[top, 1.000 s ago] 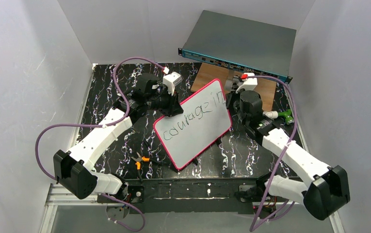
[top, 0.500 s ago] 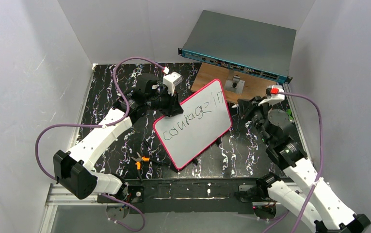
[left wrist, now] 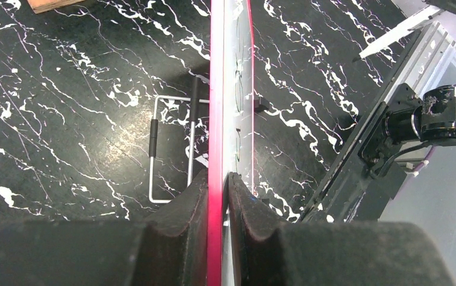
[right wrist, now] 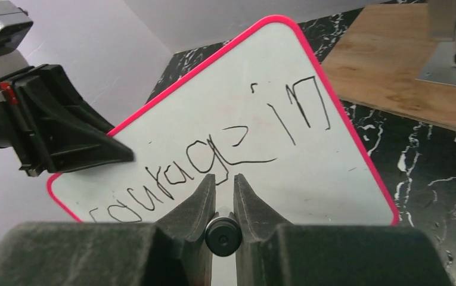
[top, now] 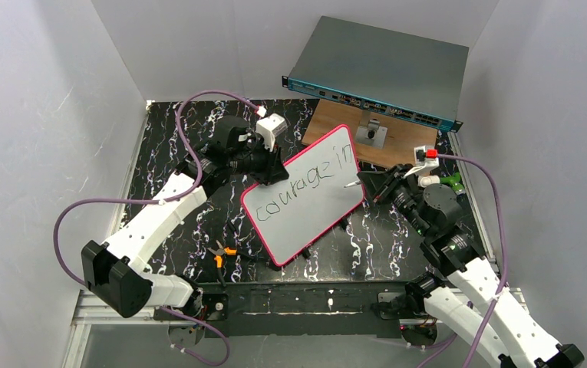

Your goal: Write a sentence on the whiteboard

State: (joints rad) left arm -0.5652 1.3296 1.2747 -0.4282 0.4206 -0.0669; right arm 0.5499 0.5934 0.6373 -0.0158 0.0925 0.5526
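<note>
Left wrist view shows the whiteboard [left wrist: 216, 89] only from its thin edge, so no words can be read there. Its pink rim is pinched tight by the left gripper [left wrist: 218, 179]. In the right wrist view a black marker [right wrist: 223, 235] is squeezed by the right gripper [right wrist: 224, 185], but only its round back end is seen and its tip is hidden. The first letter of the sentence [right wrist: 213, 155] is partly covered by a finger [right wrist: 198, 205]. From the top view the board is held tilted above the middle of the black table [top: 167, 153]. Whether the marker tip touches the board cannot be told. The right arm is cut off at the bottom. One board, one marker and two written words, "courage in", are counted.
</note>
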